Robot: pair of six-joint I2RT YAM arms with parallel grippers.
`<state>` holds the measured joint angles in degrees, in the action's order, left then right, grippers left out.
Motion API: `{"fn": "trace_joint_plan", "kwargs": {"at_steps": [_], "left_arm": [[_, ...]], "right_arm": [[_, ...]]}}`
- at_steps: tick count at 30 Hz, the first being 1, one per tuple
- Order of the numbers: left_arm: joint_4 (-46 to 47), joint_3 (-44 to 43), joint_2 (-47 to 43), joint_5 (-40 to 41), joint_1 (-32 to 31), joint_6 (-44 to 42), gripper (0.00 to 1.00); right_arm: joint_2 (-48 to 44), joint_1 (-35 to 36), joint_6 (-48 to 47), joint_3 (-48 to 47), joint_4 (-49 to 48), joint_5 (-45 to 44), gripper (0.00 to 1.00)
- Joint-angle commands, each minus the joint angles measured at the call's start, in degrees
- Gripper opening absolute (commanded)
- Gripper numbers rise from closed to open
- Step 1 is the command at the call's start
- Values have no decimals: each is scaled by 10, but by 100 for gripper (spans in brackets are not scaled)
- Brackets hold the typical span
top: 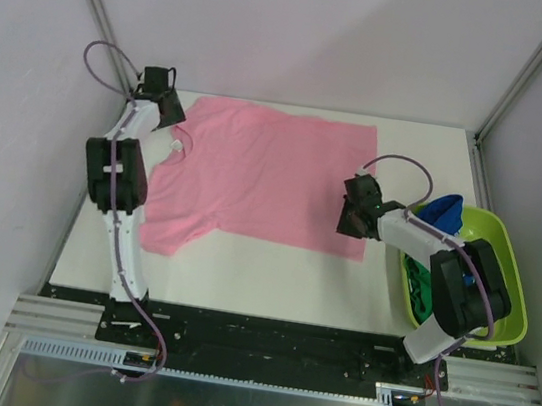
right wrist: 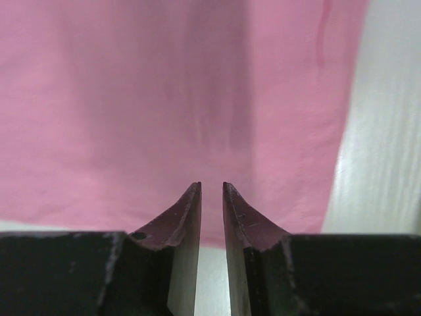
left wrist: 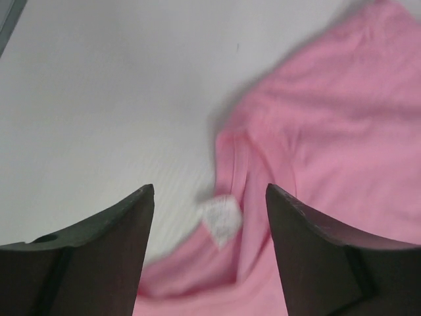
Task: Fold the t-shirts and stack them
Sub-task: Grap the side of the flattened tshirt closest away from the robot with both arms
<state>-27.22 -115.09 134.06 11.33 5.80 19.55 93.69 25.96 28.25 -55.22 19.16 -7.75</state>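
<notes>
The right gripper (right wrist: pixel 212 187) is hovering over the pink t-shirt's (top: pixel 265 177) right edge, fingers nearly pressed together and gripping nothing. The left gripper (left wrist: pixel 209 191) is gaping wide beside its collar. The shirt is lying flat on the table (top: pixel 270 279).

Bare tabletop (top: pixel 270 279) strip left free along near edge, so passage is allowed there. Centre covered by flat pink t-shirt (top: pixel 265 177) — room left above. Right side blocked by lime tub (top: pixel 501 238); left side hemmed by wall (top: pixel 9 126).
</notes>
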Motion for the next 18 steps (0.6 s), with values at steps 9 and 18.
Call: {"fn": "trace_joint_plan", "kwargs": {"at_steps": [9,18], "left_arm": [[-2,514,-499,39,-1,130,47],[-84,765,-754,35,-3,174,40]], "right_arm": [[-2,203,82,-21,-102,3,25],[36,260,127,-22,-122,-2,24]]}}
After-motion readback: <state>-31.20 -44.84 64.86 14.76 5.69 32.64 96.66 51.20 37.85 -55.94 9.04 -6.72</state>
